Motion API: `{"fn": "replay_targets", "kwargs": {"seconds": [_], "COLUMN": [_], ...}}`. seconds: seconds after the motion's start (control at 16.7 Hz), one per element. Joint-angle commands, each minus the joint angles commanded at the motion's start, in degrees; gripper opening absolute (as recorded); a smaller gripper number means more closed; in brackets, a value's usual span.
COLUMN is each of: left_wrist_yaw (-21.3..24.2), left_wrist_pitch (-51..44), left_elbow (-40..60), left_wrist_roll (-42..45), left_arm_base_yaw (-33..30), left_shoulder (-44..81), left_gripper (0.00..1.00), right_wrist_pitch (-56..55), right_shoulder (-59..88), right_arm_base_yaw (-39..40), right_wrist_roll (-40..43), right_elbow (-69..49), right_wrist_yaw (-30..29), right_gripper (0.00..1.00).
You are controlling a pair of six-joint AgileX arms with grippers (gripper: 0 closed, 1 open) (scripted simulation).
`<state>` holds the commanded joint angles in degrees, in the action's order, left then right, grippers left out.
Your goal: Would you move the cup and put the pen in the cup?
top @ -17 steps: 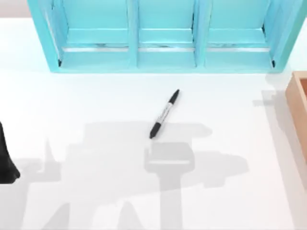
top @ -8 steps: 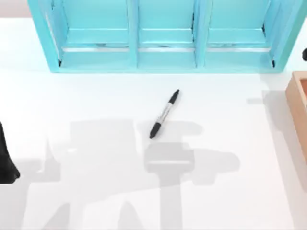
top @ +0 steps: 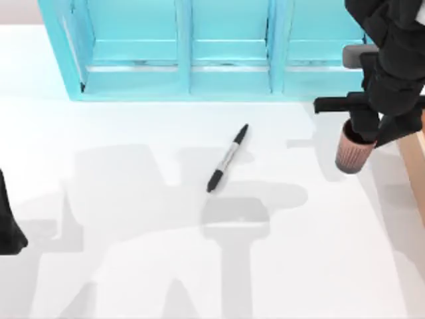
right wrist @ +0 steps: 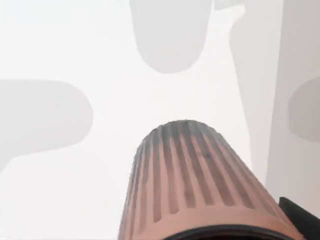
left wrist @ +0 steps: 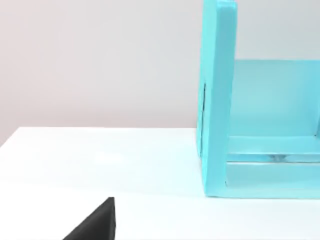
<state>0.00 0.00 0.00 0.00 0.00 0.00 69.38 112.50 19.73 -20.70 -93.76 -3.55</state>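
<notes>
Right gripper (top: pixel 364 133) clamps ribbed cup (top: pixel 351 154) at rim, aloft nr table's right. Light, rigid (ribs aid grip). Pen (top: pixel 227 158) lies mid-table.

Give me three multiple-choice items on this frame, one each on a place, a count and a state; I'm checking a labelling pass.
1. Where does the pen lie?
A. Inside the cup
B. On the open table near the middle, in front of the blue shelf
C. In a shelf compartment

2. How many open compartments does the blue shelf show in the top view?
A. One
B. Three
C. Five

3. What is the state of the cup?
A. Lying on its side beside the pen
B. Held by the left gripper
C. Upright at the right gripper, at the table's right side

Key: 1 B, the pen rests slanted on bare table. 2 B, two dividers split the shelf into three bays. 3 C, the right arm reaches down to the cup's rim, and the right wrist view shows the ribbed side hanging below; the left arm is parked at the left edge.
</notes>
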Motion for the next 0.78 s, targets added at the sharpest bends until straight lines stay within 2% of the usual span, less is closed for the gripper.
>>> {"fn": "replay_targets", "kwargs": {"seconds": [0.36,0.78], "left_wrist_yaw": [0.00,0.00], "left_wrist_pitch": [0.00,0.00], "left_elbow": [0.00,0.00], "left_wrist_roll": [0.00,0.00], "left_arm_base_yaw": [0.00,0.00], "left_shoulder": [0.00,0.00], "left_gripper": [1.00,1.00], "right_wrist_pitch": [-0.70,-9.34], "right_shoulder": [0.44,2.39], "right_arm_base_yaw": [0.43,0.98], "right_wrist_roll": [-0.66,-0.99], "right_elbow": [0.21,6.44], "right_wrist_yaw": [0.02,-0.22], "right_gripper": [0.00,0.00]}}
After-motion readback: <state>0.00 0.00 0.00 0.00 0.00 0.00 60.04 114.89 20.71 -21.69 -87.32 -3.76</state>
